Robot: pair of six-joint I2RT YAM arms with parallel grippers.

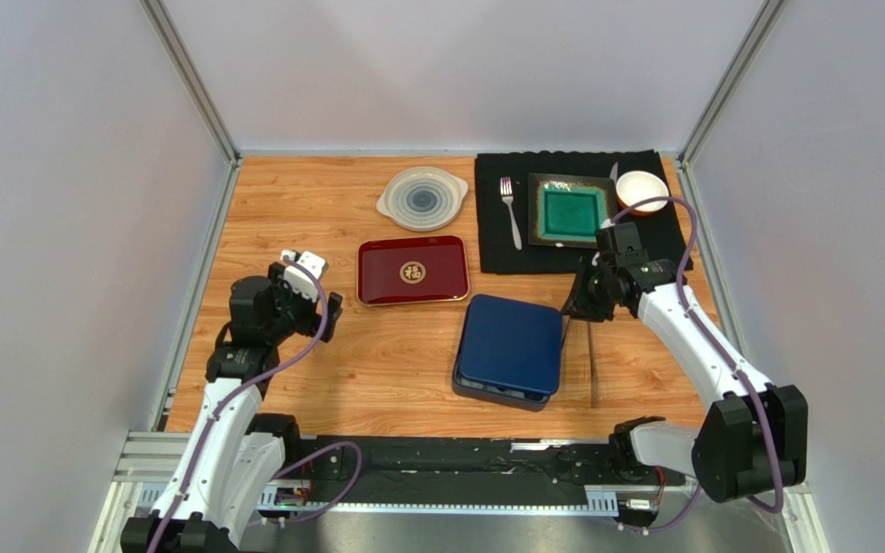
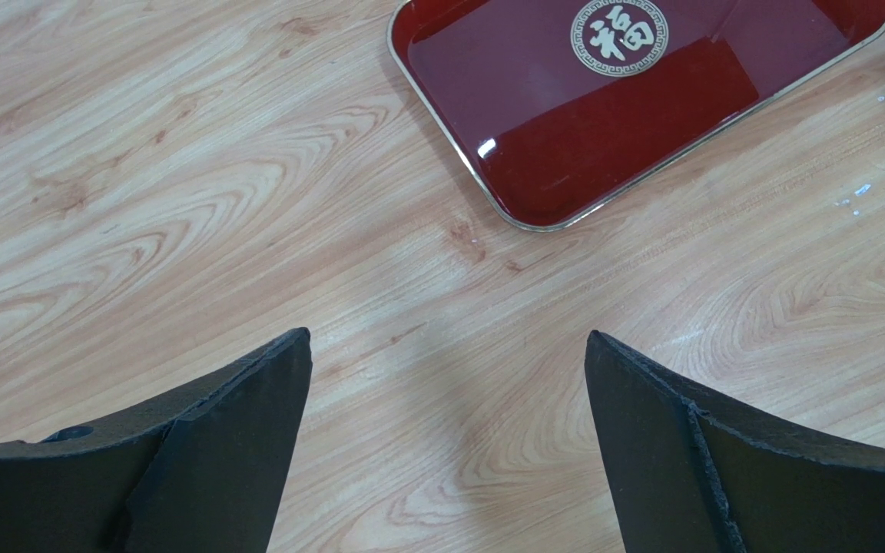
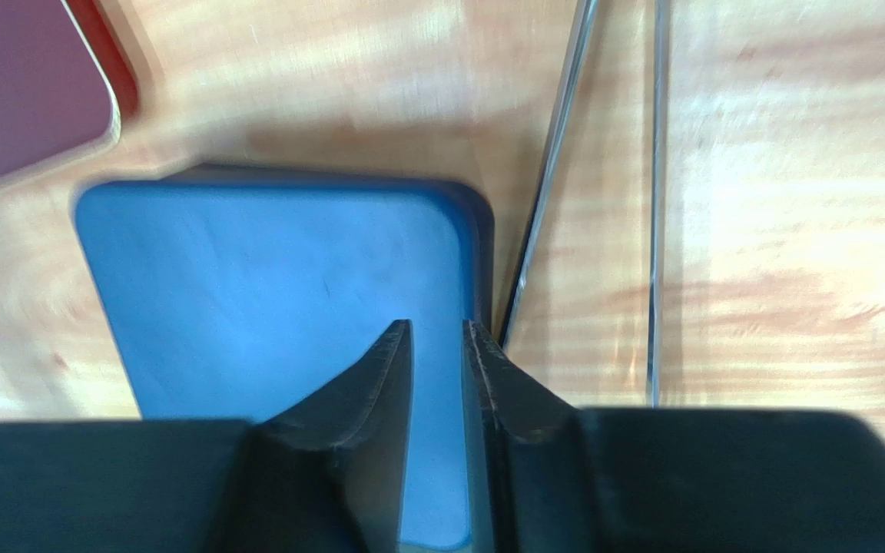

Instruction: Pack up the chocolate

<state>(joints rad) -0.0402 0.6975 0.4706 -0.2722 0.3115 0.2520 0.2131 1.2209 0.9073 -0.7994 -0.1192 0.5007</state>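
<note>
No chocolate shows in any view. A closed dark blue box lies on the wood at the table's middle, its lid large in the right wrist view. My right gripper hovers over the box's right edge. Its jaws stand a narrow gap apart, with only the blue lid showing between them. My left gripper is to the left of the red tray, wide open over bare wood and holding nothing.
A red lacquer tray lies beside the box. Two thin metal sticks lie right of the box. At the back are a round grey-blue plate and a black mat with a fork, a green plate and a white bowl.
</note>
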